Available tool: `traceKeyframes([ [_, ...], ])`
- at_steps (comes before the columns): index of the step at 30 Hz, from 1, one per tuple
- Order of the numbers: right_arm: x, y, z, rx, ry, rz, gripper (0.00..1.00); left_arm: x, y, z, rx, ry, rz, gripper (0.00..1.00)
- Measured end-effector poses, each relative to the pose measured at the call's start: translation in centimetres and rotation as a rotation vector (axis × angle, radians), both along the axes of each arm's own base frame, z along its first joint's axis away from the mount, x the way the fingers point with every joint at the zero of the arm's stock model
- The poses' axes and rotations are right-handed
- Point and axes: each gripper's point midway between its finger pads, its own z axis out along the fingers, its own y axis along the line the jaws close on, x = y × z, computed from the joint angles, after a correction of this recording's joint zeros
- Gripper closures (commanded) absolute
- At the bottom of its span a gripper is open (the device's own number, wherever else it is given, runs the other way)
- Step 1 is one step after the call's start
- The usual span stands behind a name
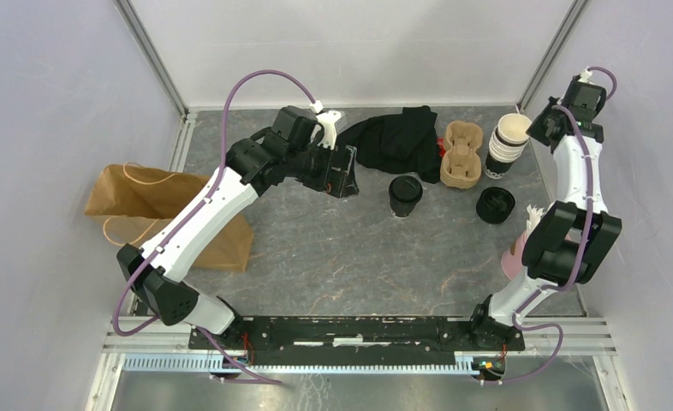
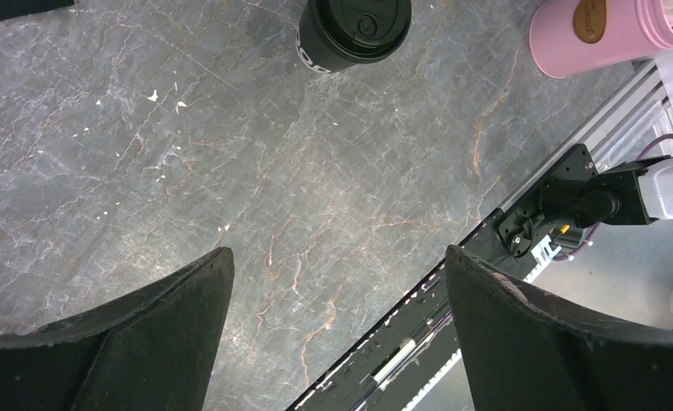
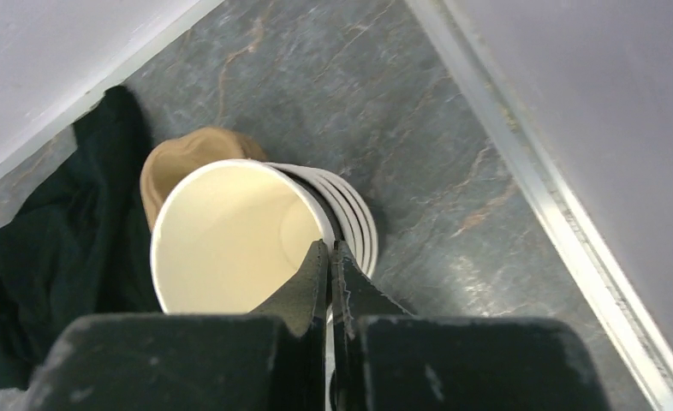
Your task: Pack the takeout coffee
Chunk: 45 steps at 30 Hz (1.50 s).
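Left gripper [image 2: 337, 261] gapes empty, likely waiting while the right arm works. Right gripper [image 3: 330, 254], pinched shut, grips the rim of the lidless stack's top cup.

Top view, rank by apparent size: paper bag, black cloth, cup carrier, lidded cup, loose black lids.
1. paper bag, largest even though it is partly covered
2. black cloth
3. cup carrier
4. lidded cup and loose black lids: these look about alike, so they are not ranked

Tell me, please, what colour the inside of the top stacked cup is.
Cream; the cup stack shows best from the right wrist camera.
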Motion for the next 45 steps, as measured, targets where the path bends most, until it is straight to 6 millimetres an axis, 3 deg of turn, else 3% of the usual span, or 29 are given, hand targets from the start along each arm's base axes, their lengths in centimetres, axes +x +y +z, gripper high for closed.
traceKeyframes([
  [6,0.8,0.5,1.1,-0.044,0.012,0.028,1.00,0.0,0.0,0.0,0.000,0.001,-0.001,0.02],
  [17,0.0,-1.4,1.5,-0.037,-0.001,-0.011,1.00,-0.1,0.1,-0.1,0.002,0.003,0.000,0.02],
  [23,0.1,-1.4,6.2,-0.046,-0.086,-0.014,1.00,-0.1,0.1,-0.1,0.002,0.003,-0.001,0.02],
  [30,-2.2,0.2,10.3,-0.069,-0.153,0.016,1.00,-0.3,0.1,0.2,-0.006,0.000,-0.005,0.01],
  [34,-4.1,3.1,11.3,-0.078,-0.177,0.084,1.00,-0.8,0.0,1.0,-0.030,-0.006,-0.020,0.01],
  [39,-7.6,10.1,9.6,-0.087,-0.131,0.286,1.00,-1.3,0.1,1.8,-0.058,-0.015,-0.034,0.02],
  [43,-12.0,16.2,5.2,-0.069,-0.029,0.496,1.00,-1.5,-0.3,2.1,-0.092,0.007,-0.021,0.02],
  [45,-14.7,17.5,2.3,-0.057,0.035,0.551,1.00,-1.6,-0.5,2.2,-0.110,0.028,-0.011,0.02],
])
